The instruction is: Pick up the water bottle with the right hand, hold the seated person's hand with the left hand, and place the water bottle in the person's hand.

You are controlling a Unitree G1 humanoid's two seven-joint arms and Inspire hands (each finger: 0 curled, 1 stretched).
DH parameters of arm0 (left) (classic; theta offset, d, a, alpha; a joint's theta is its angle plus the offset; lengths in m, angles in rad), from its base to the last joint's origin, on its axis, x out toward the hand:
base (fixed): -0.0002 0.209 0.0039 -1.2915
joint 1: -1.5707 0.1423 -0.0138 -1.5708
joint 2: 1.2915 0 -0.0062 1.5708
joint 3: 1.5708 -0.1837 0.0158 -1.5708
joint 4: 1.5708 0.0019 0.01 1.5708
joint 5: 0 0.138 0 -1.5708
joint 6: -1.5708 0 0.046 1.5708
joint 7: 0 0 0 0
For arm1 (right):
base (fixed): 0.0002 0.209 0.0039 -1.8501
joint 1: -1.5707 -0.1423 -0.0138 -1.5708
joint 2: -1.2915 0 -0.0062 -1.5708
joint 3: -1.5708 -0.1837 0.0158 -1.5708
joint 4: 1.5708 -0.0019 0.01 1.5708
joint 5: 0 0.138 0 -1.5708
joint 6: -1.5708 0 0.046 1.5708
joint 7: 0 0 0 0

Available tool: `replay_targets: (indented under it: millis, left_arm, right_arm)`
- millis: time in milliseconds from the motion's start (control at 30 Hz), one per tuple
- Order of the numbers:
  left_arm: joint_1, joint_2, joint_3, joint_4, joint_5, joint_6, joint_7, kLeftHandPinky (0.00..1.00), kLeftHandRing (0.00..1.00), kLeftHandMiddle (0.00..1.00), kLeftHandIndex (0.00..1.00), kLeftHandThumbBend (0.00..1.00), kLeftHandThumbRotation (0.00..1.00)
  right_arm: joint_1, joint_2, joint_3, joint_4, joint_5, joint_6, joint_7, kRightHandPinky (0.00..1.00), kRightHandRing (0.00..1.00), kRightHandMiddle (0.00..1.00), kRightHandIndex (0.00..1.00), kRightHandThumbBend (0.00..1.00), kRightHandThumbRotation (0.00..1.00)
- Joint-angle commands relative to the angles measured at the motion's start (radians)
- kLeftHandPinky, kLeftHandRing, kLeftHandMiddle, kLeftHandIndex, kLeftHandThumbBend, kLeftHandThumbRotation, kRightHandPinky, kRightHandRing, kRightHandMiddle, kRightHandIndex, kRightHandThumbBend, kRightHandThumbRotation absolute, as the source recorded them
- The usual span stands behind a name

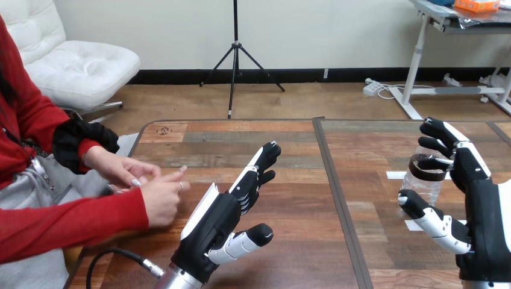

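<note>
**A:** Where's the water bottle [422,186]?

**B:** It's behind the open right hand [476,198]. The fingers [437,129] curl in front of its upper part and the thumb lies in front of its lower side, but they aren't gripping it. I can't tell whether its base rests on the table or is just off it.

**A:** And the left hand [220,220]?

**B:** Its fingers [265,156] are straight and slightly spread, holding nothing, with the thumb out to the side. The person's hands [153,195] are off the back side of those fingers, touching each other and apart from the robot.

**A:** So the step in hand is the pick-up?

**B:** I'd judge so. The squeeze should be firm but gentle, because thin clear plastic probably buckles. The thumb should be set opposite the fingers rather than below them, or the bottle may tip out. Then lift it straight up and upright.

**A:** And after that?

**B:** The left hand should go across to the person, with its fingers passing under one of their hands before they curl. The person's hands are joined now, so one would have to open out toward those fingers.
</note>
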Motion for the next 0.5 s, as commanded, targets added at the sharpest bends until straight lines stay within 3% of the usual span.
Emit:
replay_targets:
  millis: [0,133,467]
  left_arm:
    - [-0.053,-0.008,0.021,-0.033,-0.014,-0.002,0.017,0.95,1.00,1.00,1.00,1.00,0.86]
    - [-0.051,-0.010,0.022,-0.034,-0.008,-0.002,0.031,0.94,1.00,1.00,1.00,1.00,0.87]
    - [-0.048,-0.018,0.025,-0.037,-0.032,0.007,0.003,0.94,1.00,1.00,1.00,1.00,0.86]
  right_arm:
    - [-0.032,0.020,0.030,-0.051,0.022,-0.022,0.016,0.64,0.78,0.81,0.82,1.00,0.75]
    - [-0.025,0.029,0.044,-0.058,0.023,-0.017,0.024,0.64,0.78,0.81,0.81,1.00,0.76]
    - [-0.006,0.056,0.081,-0.077,0.005,0.006,0.043,0.63,0.78,0.81,0.81,1.00,0.75]
